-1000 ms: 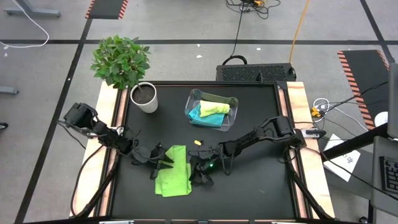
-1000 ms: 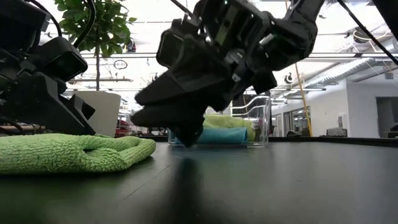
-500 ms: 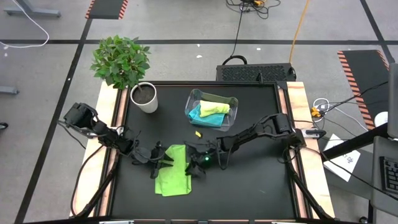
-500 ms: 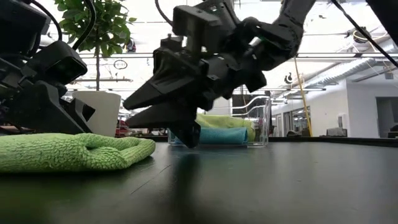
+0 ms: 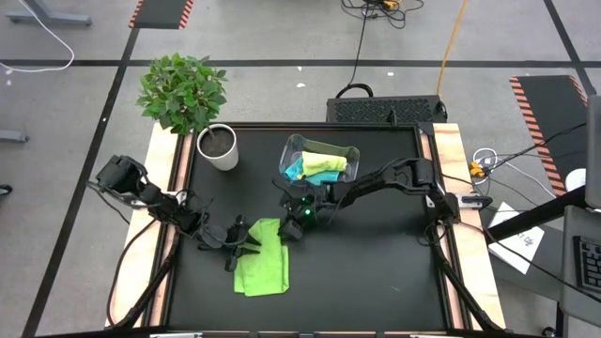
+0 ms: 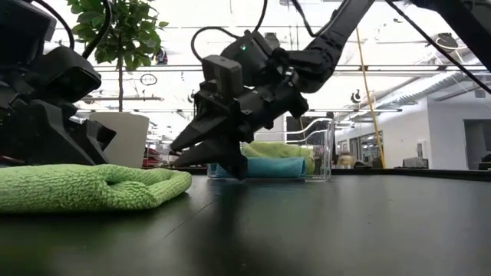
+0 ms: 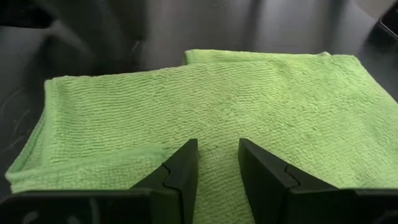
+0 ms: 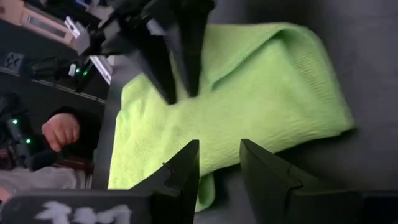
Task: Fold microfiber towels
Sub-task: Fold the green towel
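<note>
The bright green towel (image 5: 262,266) is laid partly folded on the black worktop (image 5: 376,272), while the pale yellow-green towel (image 5: 324,162) and the turquoise towel (image 5: 297,170) are kept in the clear plastic bin (image 5: 346,178). The left gripper (image 5: 246,246) is held low at the green towel's edge with its fingers (image 7: 180,171) slightly apart and nothing clamped; the right gripper (image 5: 292,222) is held just above the worktop by the towel's far corner, fingers (image 8: 186,167) likewise apart and empty. The fold is judged to be mid-way, and the next move calls for an edge of the cloth to be pinched and carried across.
</note>
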Controlling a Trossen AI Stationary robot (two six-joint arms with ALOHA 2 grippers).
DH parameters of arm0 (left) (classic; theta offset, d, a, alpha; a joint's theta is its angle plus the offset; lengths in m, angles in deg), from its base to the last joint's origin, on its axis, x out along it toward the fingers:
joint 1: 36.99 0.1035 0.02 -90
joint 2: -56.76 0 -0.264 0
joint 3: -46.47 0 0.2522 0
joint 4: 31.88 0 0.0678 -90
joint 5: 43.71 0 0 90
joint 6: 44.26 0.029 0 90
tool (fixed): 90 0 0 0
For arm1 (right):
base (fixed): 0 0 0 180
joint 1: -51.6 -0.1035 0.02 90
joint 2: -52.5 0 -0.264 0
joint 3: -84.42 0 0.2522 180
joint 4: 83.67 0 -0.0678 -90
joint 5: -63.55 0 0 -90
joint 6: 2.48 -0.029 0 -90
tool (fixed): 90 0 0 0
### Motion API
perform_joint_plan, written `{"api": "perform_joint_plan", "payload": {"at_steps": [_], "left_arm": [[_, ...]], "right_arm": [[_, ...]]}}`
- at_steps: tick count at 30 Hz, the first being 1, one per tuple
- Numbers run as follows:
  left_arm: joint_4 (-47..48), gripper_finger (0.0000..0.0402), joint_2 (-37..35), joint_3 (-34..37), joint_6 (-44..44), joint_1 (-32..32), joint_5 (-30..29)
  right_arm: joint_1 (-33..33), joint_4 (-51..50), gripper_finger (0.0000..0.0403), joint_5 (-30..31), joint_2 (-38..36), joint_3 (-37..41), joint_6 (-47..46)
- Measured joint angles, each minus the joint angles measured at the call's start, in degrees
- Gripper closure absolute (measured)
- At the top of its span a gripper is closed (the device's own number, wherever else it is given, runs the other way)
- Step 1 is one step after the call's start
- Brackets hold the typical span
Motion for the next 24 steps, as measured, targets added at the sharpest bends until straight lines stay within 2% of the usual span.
{"api": "perform_joint_plan", "payload": {"at_steps": [5,13,19,22,24], "left_arm": [[-0.02,0.0284,0.0,0.0,0.42,-0.74,-0.65],[0.0,0.0284,0.0,-0.02,1.94,-0.74,-1.42],[0.0,0.0284,0.0,-0.02,3.97,-1.11,-5.1],[-0.02,0.0284,0.0,-0.02,4.83,-1.11,-5.91],[0.0,0.0284,0.0,-0.02,4.92,-1.11,-6.2]], "right_arm": [[1.26,2.89,0.0296,-4.38,1.08,0.0,-2.37],[1.27,4.02,0.0296,-5.42,1.18,0.0,-2.96],[0.57,-0.68,0.0296,-1.03,0.83,-0.37,1.52],[-0.25,-11.21,0.0296,2.91,0.85,-4.07,6.05],[-1.15,-20.69,0.0296,8.73,0.92,-7.89,11.34]]}}
